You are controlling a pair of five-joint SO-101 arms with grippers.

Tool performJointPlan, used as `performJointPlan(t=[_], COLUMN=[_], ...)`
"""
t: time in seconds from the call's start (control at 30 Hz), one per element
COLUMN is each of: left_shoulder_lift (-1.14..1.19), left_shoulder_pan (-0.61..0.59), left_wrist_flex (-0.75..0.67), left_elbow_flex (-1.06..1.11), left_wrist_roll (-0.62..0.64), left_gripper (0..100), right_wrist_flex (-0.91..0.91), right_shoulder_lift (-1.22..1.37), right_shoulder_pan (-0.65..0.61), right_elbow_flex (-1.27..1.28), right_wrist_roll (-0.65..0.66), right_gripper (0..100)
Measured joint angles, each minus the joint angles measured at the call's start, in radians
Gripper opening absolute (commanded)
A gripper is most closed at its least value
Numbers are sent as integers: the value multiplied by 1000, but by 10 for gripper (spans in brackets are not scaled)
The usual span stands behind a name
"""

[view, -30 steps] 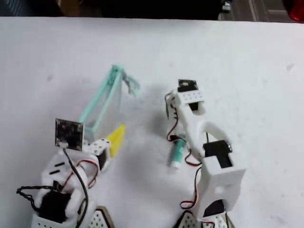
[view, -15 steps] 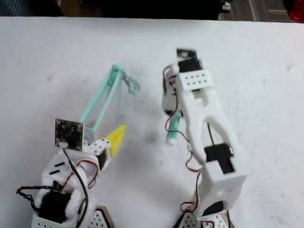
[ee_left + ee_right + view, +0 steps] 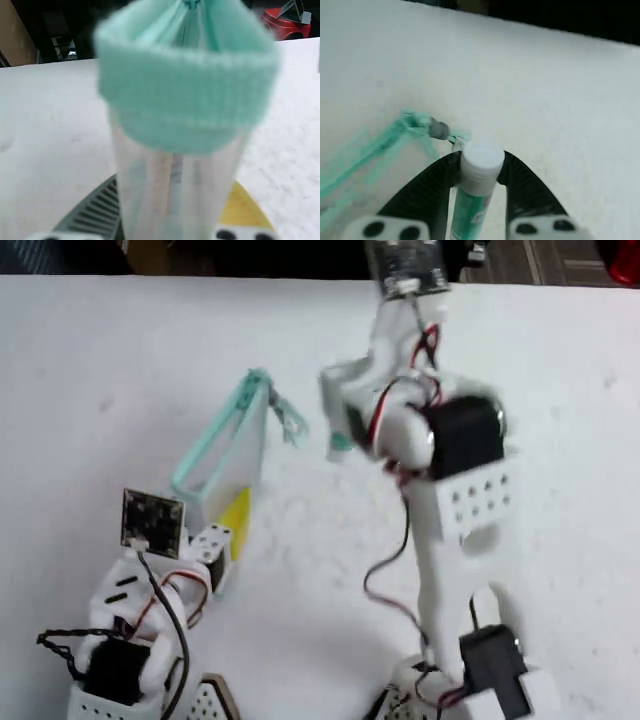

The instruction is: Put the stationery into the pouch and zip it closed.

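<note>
Grasping a white-capped green glue stick (image 3: 472,200), the right pincer (image 3: 479,160) hangs 3 o'clock of the clear mint-edged pouch (image 3: 232,445) the left pincer (image 3: 167,220) clenches; entering askew could snag the zip pull (image 3: 440,130).

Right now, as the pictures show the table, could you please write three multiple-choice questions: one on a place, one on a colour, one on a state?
1. Where is the tube?
A. Inside the pouch
B. In the right gripper
C. Under the pouch

2. What colour is the pouch's zip edging?
A. Teal green
B. Red
C. Black

3. In what state is the pouch's mouth?
A. Zipped shut
B. Folded flat under an arm
C. Open

Answers:
1. B, because the right wrist view shows the white-capped tube clamped between the two dark fingers.
2. A, because the edging is teal green in the left wrist view and in the high view.
3. C, because in the high view the two teal edges stand apart with a gap between them.
</note>
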Motion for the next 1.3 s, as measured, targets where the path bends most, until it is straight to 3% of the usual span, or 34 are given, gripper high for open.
performJointPlan(t=[0.23, 0.57, 0.8, 1.3], left_shoulder_lift=[0, -14, -14, -12], left_shoulder_pan=[0, 0, 0, 3], left_wrist_flex=[0, -14, -14, -12], left_elbow_flex=[0, 25, 26, 26], left_wrist_roll=[0, 0, 0, 0], left_gripper=[185, 186, 253, 255], right_wrist_flex=[-181, -365, -374, -385], right_shoulder_lift=[-86, -126, -129, -137], right_shoulder_pan=[-132, -170, -281, -293], right_elbow_flex=[0, 0, 14, 258], right_wrist_roll=[11, 11, 11, 11], right_gripper=[16, 16, 16, 16])
